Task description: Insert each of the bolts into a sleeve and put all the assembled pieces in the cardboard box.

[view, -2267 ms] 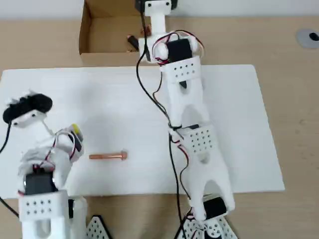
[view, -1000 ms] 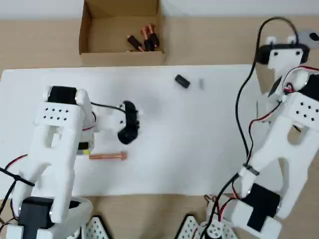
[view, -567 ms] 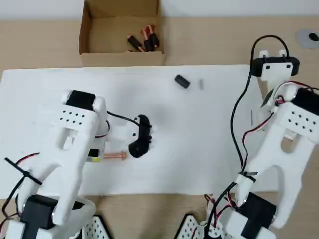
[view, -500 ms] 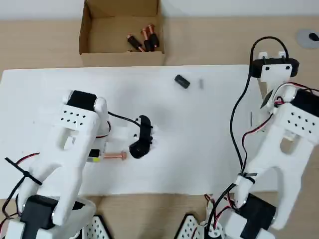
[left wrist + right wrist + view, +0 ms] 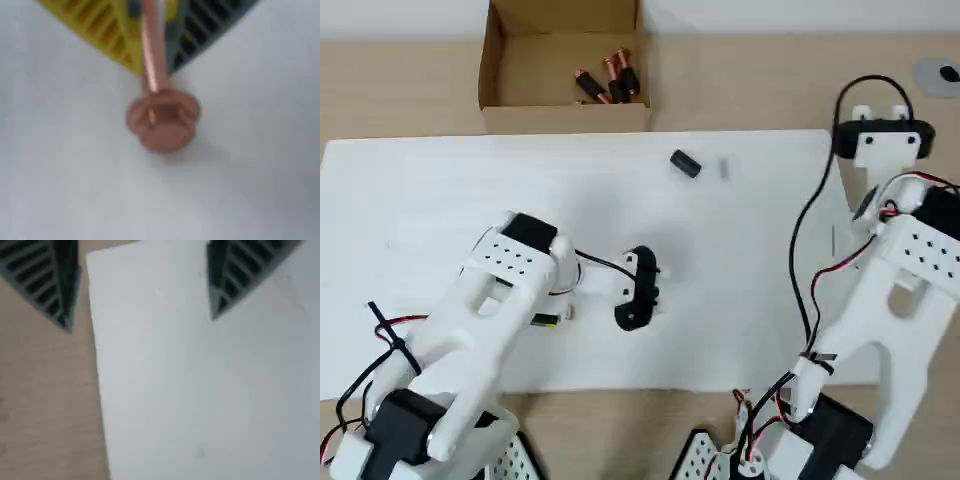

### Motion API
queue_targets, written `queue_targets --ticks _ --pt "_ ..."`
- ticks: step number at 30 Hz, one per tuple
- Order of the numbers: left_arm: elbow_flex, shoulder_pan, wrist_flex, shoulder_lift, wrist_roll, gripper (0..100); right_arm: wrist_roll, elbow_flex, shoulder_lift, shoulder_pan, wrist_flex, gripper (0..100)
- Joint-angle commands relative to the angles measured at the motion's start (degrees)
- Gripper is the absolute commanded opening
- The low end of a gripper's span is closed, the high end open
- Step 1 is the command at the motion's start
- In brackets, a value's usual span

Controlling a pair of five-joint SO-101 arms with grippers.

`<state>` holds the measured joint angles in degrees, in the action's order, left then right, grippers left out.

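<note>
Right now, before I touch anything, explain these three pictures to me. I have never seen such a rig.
The machine is two robot arms at a table, the left arm and the right arm. One picture looks down from above; the other two come from a camera on each arm's wrist. On the white sheet lies a small black sleeve. The cardboard box holds several assembled pieces. The left gripper is shut on the shank of a copper bolt. The right gripper is open and empty, above the sheet's edge.

The wooden table (image 5: 770, 80) bears a white sheet (image 5: 740, 260) and the cardboard box (image 5: 560, 118).
</note>
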<state>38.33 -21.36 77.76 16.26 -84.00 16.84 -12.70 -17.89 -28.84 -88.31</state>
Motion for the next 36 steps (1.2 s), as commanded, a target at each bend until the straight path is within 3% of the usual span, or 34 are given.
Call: queue_targets --ticks 1,8,14,20,24,27,34,36 --pt "0.3 -1.1 -2.9 0.1 1.1 4 0.7 0.2 -2.5 -3.1 -0.4 21.7" --pt "1.1 -1.0 -4.7 0.1 6.3 4 3.6 -0.1 -9.0 -5.6 -0.9 21.7" --pt "7.2 -0.4 -12.8 0.1 17.7 4 3.8 0.0 -13.2 -5.6 -2.8 21.7" --pt "10.6 0.5 -14.9 0.5 18.5 4 3.5 0.0 -13.1 -5.1 -2.4 21.7" --pt "6.4 1.1 -14.6 0.7 21.7 4 3.6 -0.1 -13.1 -5.1 -2.3 21.7" --pt "-4.0 2.4 -8.3 0.7 21.8 5 3.8 -0.1 -12.7 -5.3 -2.3 21.7" --pt "-31.3 2.6 21.6 0.7 18.4 7 3.5 -0.1 -8.4 -5.5 -2.4 21.7" --pt "-32.9 3.3 22.7 0.7 22.3 7 3.5 0.0 -7.8 -5.5 -2.4 21.7"
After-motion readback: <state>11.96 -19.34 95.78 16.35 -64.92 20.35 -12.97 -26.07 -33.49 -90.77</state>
